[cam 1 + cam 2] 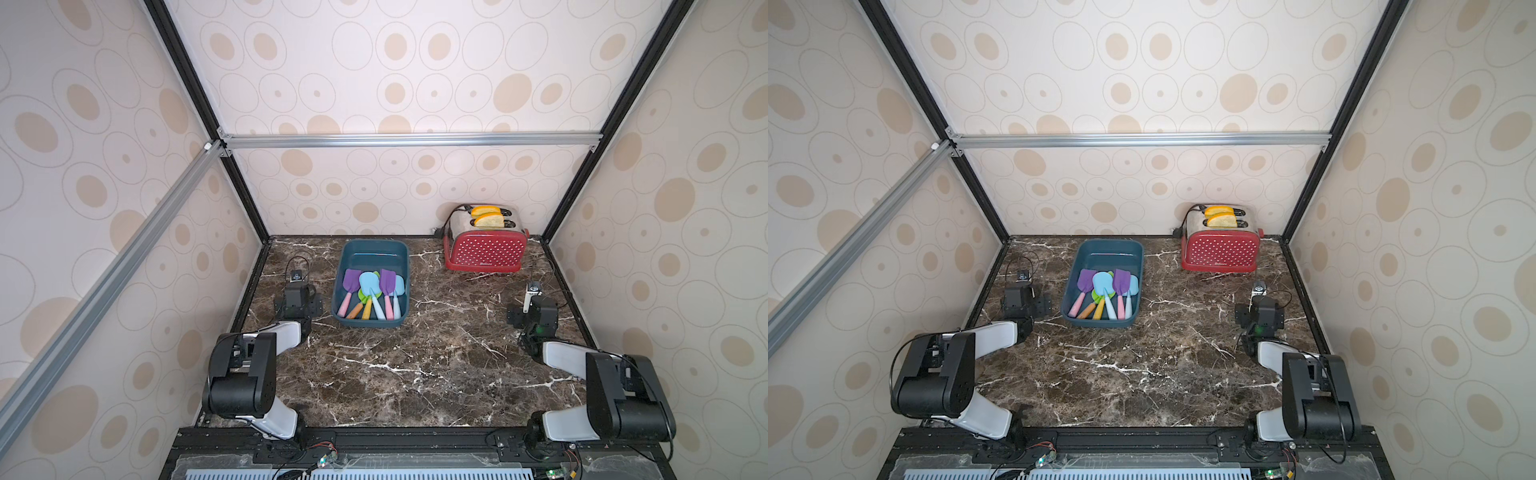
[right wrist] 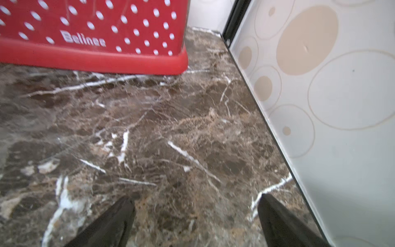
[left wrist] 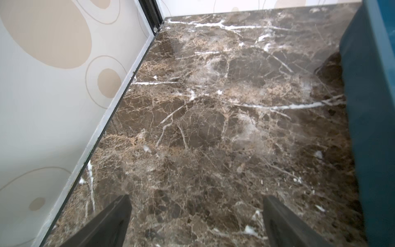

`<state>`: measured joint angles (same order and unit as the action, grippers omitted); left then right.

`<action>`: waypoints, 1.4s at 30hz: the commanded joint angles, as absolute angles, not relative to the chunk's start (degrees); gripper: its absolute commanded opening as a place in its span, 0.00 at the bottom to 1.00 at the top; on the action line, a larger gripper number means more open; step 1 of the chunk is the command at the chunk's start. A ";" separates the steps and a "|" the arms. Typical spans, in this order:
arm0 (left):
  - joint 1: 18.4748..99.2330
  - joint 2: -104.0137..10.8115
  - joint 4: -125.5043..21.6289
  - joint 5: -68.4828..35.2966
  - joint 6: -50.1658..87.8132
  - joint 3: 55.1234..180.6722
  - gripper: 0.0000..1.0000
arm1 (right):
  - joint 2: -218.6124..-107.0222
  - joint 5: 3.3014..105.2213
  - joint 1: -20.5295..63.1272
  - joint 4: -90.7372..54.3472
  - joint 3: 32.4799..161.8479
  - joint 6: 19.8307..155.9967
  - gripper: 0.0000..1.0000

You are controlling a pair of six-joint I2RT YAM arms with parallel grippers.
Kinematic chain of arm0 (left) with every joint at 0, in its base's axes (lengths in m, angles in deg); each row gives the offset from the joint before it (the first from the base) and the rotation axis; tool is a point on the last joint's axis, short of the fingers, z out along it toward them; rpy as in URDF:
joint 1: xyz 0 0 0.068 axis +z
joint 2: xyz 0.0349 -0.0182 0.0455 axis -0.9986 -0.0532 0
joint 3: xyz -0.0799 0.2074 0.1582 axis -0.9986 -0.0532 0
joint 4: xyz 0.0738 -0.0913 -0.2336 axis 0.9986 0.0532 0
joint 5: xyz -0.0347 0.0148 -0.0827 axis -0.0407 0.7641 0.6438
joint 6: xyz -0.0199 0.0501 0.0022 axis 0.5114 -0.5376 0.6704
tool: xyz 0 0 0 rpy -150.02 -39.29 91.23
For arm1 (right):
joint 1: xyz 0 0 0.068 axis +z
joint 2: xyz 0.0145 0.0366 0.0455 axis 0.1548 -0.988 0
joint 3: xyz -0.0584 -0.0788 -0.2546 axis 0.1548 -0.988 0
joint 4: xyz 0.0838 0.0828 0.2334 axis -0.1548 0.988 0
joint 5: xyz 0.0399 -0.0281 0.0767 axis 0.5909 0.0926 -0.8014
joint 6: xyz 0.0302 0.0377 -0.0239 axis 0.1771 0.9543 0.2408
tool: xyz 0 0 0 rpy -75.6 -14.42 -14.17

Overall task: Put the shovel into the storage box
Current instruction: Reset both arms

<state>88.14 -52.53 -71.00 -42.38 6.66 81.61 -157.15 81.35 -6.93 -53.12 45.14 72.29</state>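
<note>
2 grippers wide open, both empty. Left gripper (image 3: 196, 200) just beside storage box (image 1: 374, 254); right gripper (image 2: 195, 200) well apart, near toaster (image 1: 484, 251). Shovels (image 1: 368, 284) lie inside box: purple, light-blue, green blades.

The left gripper (image 3: 196, 222), jaws wide apart and empty, hangs over bare marble table (image 3: 203, 128), box (image 3: 376, 107) wall beside it, wallpapered wall (image 3: 53, 96) opposite

Free room, table (image 1: 415, 374)
Bare between box (image 1: 374, 254) and toaster (image 1: 484, 253) and across the near half; box's far end bare (shovels (image 1: 368, 286) fill the near end); walls (image 1: 124, 257) close either side.
</note>
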 commanded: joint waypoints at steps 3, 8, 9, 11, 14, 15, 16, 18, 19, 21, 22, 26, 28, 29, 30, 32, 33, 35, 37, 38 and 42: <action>89.81 -50.79 -80.21 -35.28 5.54 78.09 0.99 | -159.77 75.52 -7.34 -64.18 42.43 70.35 0.94; 90.60 -49.81 -86.27 -30.68 4.86 74.24 0.98 | -161.95 72.56 -7.02 -64.76 43.11 68.50 0.93; 90.57 -49.76 -86.53 -29.95 4.51 74.03 0.98 | -162.17 72.63 -6.82 -64.71 43.26 68.21 0.93; 90.61 -49.81 -88.16 -27.80 3.45 73.13 0.99 | -162.37 72.81 -6.62 -64.65 43.39 68.06 0.94; 90.63 -49.97 -91.45 -26.75 2.58 71.33 0.98 | -162.48 73.20 -6.68 -64.23 43.74 68.33 0.96; 90.40 -50.78 -94.23 -27.37 2.57 70.10 0.99 | -162.46 73.29 -6.62 -63.96 43.86 68.35 0.96; 90.34 -51.87 -97.07 -28.04 2.91 69.35 0.99 | -162.46 73.28 -6.62 -63.98 43.86 68.33 0.97; 90.22 -51.57 -96.04 -28.71 3.01 69.30 0.99 | -162.58 73.21 -6.62 -63.83 43.96 68.34 1.00; 90.22 -51.71 -96.50 -28.82 3.01 69.24 0.99 | -162.54 73.19 -6.62 -63.84 43.96 68.31 1.00; 90.19 -51.69 -96.40 -28.82 2.88 69.31 0.99 | -162.68 72.95 -6.62 -63.29 44.30 68.04 1.00; 90.16 -51.67 -96.42 -28.84 2.96 69.24 0.99 | -162.70 72.76 -6.62 -62.62 44.59 67.94 1.00; 90.16 -51.98 -96.14 -28.82 3.01 69.52 0.99 | -163.02 71.14 -6.97 -62.34 45.05 68.02 1.00; 90.12 -51.96 -96.09 -28.82 3.01 69.58 0.99 | -162.91 68.71 -7.66 -61.47 45.34 68.05 1.00; 90.12 -51.97 -96.05 -28.82 3.01 69.58 0.99 | -163.13 67.64 -7.76 -61.08 45.68 67.75 0.99; 90.18 -52.01 -96.02 -28.82 3.01 69.58 0.99 | -163.20 67.17 -8.04 -61.25 45.64 67.80 1.00; 90.12 -51.83 -96.19 -28.82 3.10 69.43 0.99 | -163.07 67.13 -8.11 -60.94 45.68 67.81 1.00; 90.12 -51.65 -96.34 -28.92 3.05 69.27 0.99 | -163.07 67.16 -8.08 -61.10 45.63 67.82 1.00; 90.12 -51.47 -96.66 -28.88 3.01 69.06 0.99 | -162.76 67.21 -8.11 -61.15 45.33 67.74 1.00; 89.67 -51.36 -97.05 -30.01 2.71 68.87 0.99 | -162.64 67.21 -8.05 -61.42 45.20 67.72 1.00; 89.19 -51.34 -96.79 -31.00 2.57 68.95 0.99 | -162.63 67.27 -8.10 -61.41 45.19 67.72 1.00; 89.23 -51.47 -96.61 -31.11 2.66 69.06 0.99 | -162.57 67.18 -8.11 -61.49 45.11 67.63 1.00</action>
